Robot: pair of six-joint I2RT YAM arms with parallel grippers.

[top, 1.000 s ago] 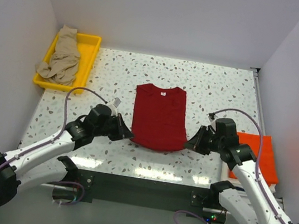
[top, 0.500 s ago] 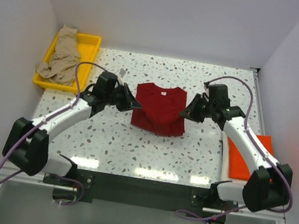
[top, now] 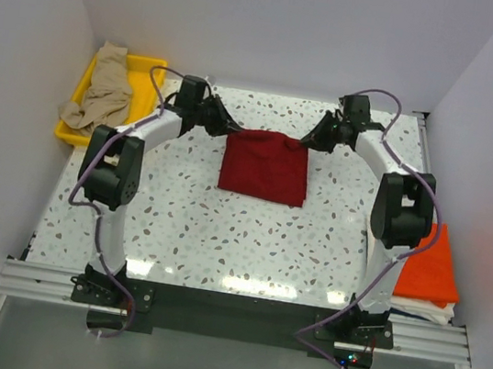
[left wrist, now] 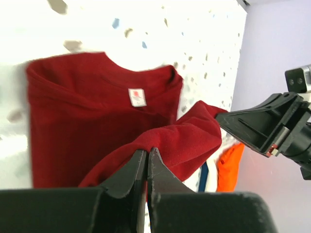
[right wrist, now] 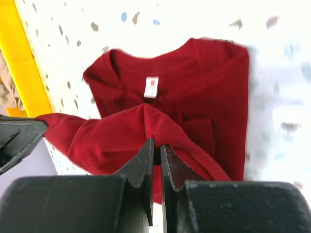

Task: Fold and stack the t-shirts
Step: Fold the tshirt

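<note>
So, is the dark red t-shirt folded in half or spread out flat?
Folded in half, not released: the dark red t-shirt is a short rectangle; left gripper and right gripper pinch its edge above the collar label.

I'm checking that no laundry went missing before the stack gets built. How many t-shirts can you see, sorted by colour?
dark red t-shirt: 1
tan-beige t-shirt: 1, in the yellow tray
orange t-shirt: 1
white t-shirt: 1, only an edge showing under the orange one
dark blue t-shirt: 1, only an edge showing beside the white one
Total: 5
</note>
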